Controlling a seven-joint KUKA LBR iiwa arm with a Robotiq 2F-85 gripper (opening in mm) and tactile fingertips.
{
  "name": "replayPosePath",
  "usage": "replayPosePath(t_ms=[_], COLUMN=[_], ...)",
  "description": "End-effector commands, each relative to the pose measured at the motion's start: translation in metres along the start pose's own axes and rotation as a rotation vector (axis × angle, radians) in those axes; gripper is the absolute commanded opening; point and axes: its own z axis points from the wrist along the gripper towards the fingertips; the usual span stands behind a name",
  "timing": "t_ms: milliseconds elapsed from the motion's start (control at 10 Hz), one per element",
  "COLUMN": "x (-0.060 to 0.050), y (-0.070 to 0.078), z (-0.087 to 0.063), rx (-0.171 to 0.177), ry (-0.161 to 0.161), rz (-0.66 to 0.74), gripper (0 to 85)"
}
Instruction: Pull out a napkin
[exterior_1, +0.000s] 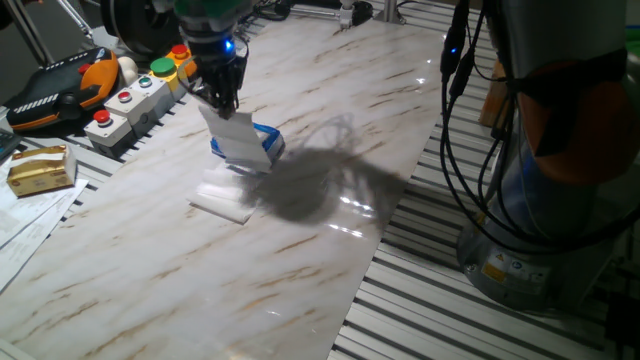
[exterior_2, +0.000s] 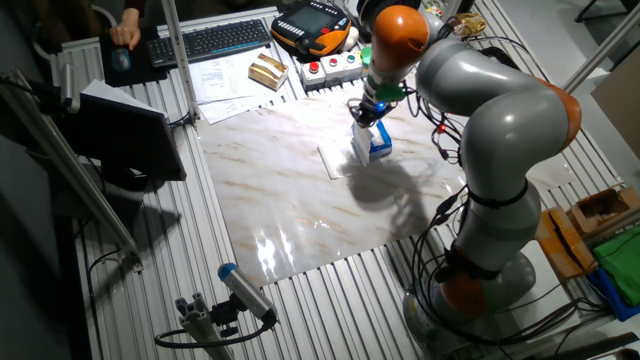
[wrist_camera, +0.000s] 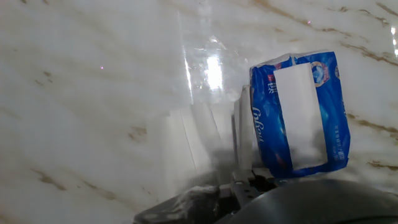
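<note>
My gripper (exterior_1: 224, 98) hangs over the marble table and is shut on the top edge of a thin white napkin (exterior_1: 238, 138). The sheet hangs down from the fingertips, its lower end at the small blue tissue pack (exterior_1: 266, 142) lying on the table. In the other fixed view the gripper (exterior_2: 368, 113) holds the napkin (exterior_2: 361, 140) just left of the pack (exterior_2: 381, 146). In the hand view the pack (wrist_camera: 323, 118) lies to the right with a white strip in its opening, and the napkin (wrist_camera: 244, 127) shows edge-on beside it.
A second white sheet (exterior_1: 225, 196) lies flat on the table in front of the pack. A button box (exterior_1: 125, 105), a teach pendant (exterior_1: 55, 88) and a yellowish box (exterior_1: 40, 168) stand off the left edge. The robot base (exterior_1: 560, 150) and cables are to the right.
</note>
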Motion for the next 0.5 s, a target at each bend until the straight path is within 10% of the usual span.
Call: replayPosePath(t_ms=[0,400], x=[-0.001,-0.003], y=[0.001,0.011], z=[0.003,0.019], rx=[0.001,0.017], ry=[0.000,-0.010], rz=[0.002,-0.015], gripper=[0.7,1.7])
